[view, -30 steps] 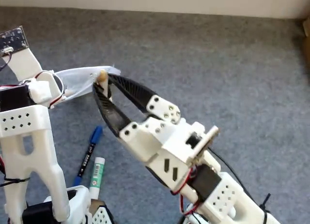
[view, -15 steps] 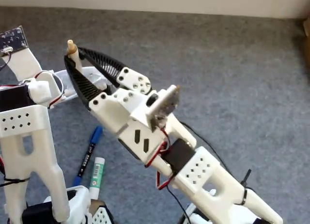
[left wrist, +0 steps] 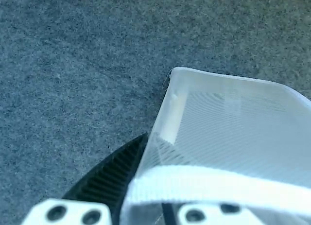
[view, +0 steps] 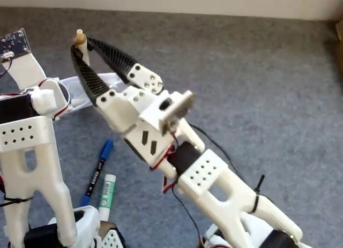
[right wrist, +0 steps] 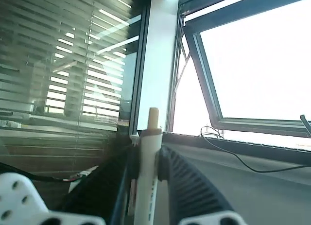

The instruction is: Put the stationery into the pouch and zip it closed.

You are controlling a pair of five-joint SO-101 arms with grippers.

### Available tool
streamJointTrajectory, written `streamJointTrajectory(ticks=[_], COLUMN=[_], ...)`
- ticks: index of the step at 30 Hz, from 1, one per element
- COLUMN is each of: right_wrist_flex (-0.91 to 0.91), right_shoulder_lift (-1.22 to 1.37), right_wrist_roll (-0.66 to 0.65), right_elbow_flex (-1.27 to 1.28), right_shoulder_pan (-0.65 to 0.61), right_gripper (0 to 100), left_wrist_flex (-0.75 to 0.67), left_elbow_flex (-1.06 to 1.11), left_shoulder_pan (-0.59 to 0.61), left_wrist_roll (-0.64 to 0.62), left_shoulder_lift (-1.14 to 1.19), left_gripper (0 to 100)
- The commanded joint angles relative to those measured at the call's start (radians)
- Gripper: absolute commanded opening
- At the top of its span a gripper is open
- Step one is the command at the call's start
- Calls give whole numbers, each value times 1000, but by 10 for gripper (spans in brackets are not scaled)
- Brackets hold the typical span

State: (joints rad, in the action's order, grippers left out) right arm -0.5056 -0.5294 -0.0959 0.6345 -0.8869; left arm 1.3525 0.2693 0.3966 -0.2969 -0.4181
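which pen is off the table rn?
The white pen with the tan tip, clamped in the right gripper; the blue pen and green-labelled marker lie on the table.

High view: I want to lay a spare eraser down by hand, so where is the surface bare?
Bare: the wide grey surface right of the right arm, up to the pale far edge. Crowded: between it and the left arm, where the blue pen and green-labelled marker lie, and around the pouch, with the right gripper holding a white pen raised near it.

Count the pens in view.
3: white pen in the right gripper; blue marker and white-and-green pen side by side on the carpet. Others may be hidden.
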Motion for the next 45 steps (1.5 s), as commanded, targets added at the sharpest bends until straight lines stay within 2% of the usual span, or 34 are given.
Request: streamJointTrajectory(ticks=[1, 4, 9, 17, 19, 24, 30, 41, 45], right_wrist_flex=[-31, -31, -31, -30, -28, -25, -24, -24, -10], right_shoulder_lift=[28, 77, 139, 143, 153, 150, 145, 142, 74], right_wrist_roll=[-130, -258, -377, -684, -727, -729, -727, -724, -546], right_elbow_flex=[-70, -70, -44, 74, 85, 88, 91, 93, 93], right_shoulder_pan=[21, 19, 13, -130, -147, -147, -147, -148, -136], right_gripper=[5, 5, 5, 5, 5, 15, 182, 163, 148], left_wrist_flex=[-18, -17, -12, -12, -12, -12, -14, -12, -12], left_elbow_flex=[7, 7, 7, 7, 7, 7, 7, 7, 7], left_shoulder_pan=[-12, -12, -12, -12, -10, -10, -10, -10, -10], left_wrist_roll=[-6, -6, -6, -6, -6, -6, -6, -6, -6], left_shoulder_lift=[5, 5, 5, 5, 5, 5, 5, 7, 8], left_gripper=[14, 14, 14, 14, 14, 14, 14, 14, 14])
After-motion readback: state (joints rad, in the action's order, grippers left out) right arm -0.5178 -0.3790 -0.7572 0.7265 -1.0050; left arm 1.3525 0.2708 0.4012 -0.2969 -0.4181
